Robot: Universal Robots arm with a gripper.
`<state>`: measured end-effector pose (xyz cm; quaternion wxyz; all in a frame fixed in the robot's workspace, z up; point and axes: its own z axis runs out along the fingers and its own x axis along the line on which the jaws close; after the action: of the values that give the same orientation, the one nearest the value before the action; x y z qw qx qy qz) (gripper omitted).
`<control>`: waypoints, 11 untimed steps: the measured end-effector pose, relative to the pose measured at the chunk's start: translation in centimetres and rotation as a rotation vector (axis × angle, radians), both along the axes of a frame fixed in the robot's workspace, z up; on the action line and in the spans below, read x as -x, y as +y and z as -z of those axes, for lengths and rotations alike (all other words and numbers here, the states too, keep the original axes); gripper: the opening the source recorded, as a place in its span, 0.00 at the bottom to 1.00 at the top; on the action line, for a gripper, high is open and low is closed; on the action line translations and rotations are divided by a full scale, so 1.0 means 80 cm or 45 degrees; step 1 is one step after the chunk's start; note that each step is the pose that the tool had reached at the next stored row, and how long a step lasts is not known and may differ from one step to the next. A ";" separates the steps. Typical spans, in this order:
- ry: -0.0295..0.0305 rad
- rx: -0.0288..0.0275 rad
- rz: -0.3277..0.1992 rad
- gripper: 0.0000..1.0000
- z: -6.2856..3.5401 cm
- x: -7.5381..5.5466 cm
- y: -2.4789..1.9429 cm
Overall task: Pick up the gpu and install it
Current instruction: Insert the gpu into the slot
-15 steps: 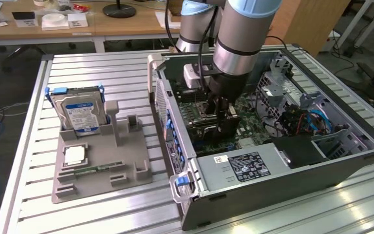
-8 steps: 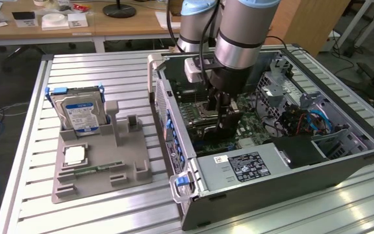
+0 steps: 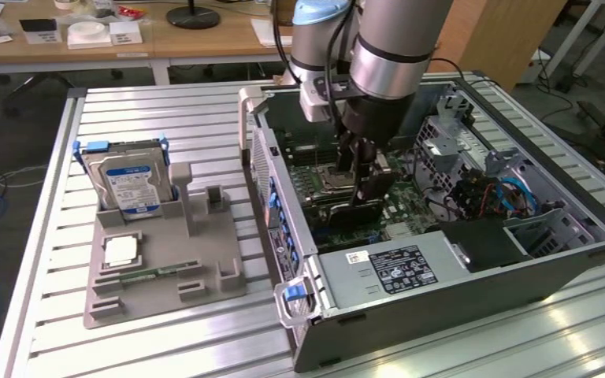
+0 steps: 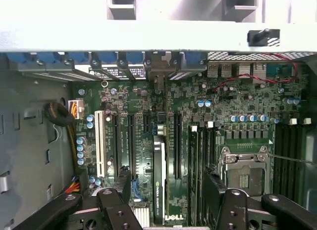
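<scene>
In the wrist view the gpu is seen edge-on from above. It stands upright in a slot of the green motherboard, and its end reaches toward the bracket row at the case wall. My gripper is open, with one black finger on each side of the card and a clear gap to it. In the exterior view the gripper hangs down inside the open computer case, low over the board.
A grey holder on the slatted table at the exterior view's left carries a silver hard drive, a square chip and a narrow memory stick. Inside the case are the CPU socket, drive cages and cables.
</scene>
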<state>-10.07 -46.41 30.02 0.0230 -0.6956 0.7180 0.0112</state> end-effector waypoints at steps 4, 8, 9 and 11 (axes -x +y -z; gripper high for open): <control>0.0000 0.0000 0.000 0.70 -0.007 0.000 0.0000; 0.0000 0.0000 0.000 0.70 -0.013 0.000 0.0000; -0.0001 -0.0001 0.000 0.70 -0.015 0.000 0.0000; 0.0000 0.0001 0.000 0.70 -0.018 0.000 0.0000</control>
<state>-10.07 -46.41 31.48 0.0230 -0.6956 0.7180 0.0112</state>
